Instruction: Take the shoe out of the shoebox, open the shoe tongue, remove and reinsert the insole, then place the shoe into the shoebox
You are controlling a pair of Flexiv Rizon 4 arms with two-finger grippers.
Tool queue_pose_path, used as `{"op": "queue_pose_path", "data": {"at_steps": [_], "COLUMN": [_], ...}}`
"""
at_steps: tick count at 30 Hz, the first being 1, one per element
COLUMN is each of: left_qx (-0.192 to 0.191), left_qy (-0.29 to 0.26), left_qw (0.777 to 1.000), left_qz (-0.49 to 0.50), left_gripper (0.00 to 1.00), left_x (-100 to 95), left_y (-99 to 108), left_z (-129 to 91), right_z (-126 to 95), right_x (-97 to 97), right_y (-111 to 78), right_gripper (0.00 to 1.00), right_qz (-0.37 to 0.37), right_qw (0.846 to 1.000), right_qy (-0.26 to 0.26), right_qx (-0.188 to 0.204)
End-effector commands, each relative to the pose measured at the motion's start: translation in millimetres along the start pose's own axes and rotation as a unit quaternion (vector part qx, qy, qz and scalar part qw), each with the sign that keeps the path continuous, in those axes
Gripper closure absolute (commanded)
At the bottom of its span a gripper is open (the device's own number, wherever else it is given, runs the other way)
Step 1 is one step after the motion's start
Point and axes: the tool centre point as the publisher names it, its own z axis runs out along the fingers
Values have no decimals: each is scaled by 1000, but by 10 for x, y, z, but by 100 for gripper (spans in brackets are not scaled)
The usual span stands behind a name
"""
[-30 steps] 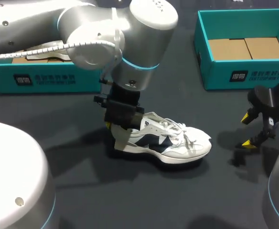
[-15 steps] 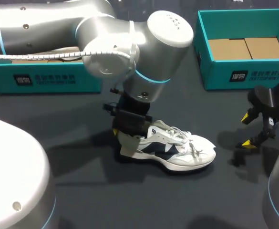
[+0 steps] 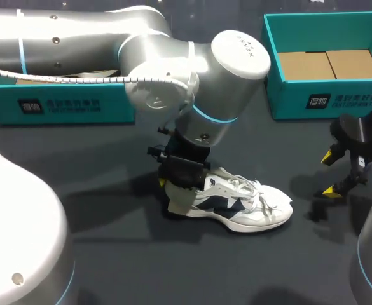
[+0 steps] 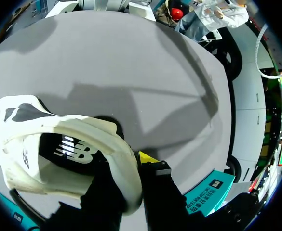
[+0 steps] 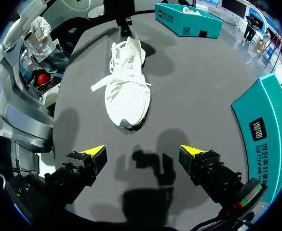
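Shoe [image 3: 236, 203] is sitting on its sole on the dark table [image 3: 109, 254], out of both boxes and near the middle. Its toe is pointing toward the right gripper [image 3: 330, 173]; whether the sole is bearing fully on the surface cannot be told. The left gripper [image 3: 173, 190] is coming down from above at the heel. In the left wrist view the left gripper [image 4: 131, 183] is clamping the heel wall of the shoe [image 4: 59, 144], with one finger inside the opening and the other outside. Judgement: the shoe is looking light, with a soft fabric upper and a sole that will flex. The heel wall is probably the stiffest part, so it is a sound place to pinch. Held there alone, the toe is likely to be swinging or drooping when lifted. The laces [image 5: 104, 83] are trailing loose over the front of the shoe [image 5: 128, 86] and may be snagging on a finger. The tongue beneath them is likely thin and floppy, best taken at its free upper edge. The insole is clearly showing inside the opening; it is presumably thin foam, best pinched at its heel end. The right gripper [image 5: 143, 159] is hovering over bare table well apart from the toe, its fingers standing wide and holding nothing. The right-hand shoebox [image 3: 325, 95] is lying behind it, showing a cardboard floor. The left-hand shoebox [image 3: 58, 108] is sitting at the far left, partly covered by the left arm.
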Motion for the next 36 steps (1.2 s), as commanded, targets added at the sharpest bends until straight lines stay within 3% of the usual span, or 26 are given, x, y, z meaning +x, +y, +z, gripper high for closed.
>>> {"op": "queue_pose_path", "data": {"at_steps": [1,17,19,20,21,22,23,28,36], "left_qx": [-6,-17,-17,-17,-17,-18,-20,-10,10], "left_qy": [4,8,7,7,7,6,5,-14,-87], "left_qw": [1000,1000,1000,1000,1000,1000,1000,1000,996], "left_qz": [-1,-5,-5,-5,-4,-3,-4,3,-5], "left_gripper": [100,100,65,52,24,9,2,0,0], "left_x": [-67,-124,-124,-123,-118,-112,-106,-26,234], "left_y": [-13,-78,-85,-91,-98,-104,-107,-96,-165], "left_z": [16,72,71,69,65,61,56,-89,-585], "right_z": [-4,-4,-4,-4,-4,-4,-4,-4,-4], "right_x": [19,19,19,19,19,19,19,19,19], "right_y": [-8,-8,-8,-8,-8,-8,-8,-8,-8], "right_gripper": [0,0,0,0,0,0,0,0,0], "right_qz": [0,0,0,0,0,0,0,0,0], "right_qw": [1000,1000,1000,1000,1000,1000,1000,1000,1000], "right_qy": [-2,-2,-2,-2,-2,-2,-2,-2,-2], "right_qx": [0,0,0,0,0,0,0,0,0]}}
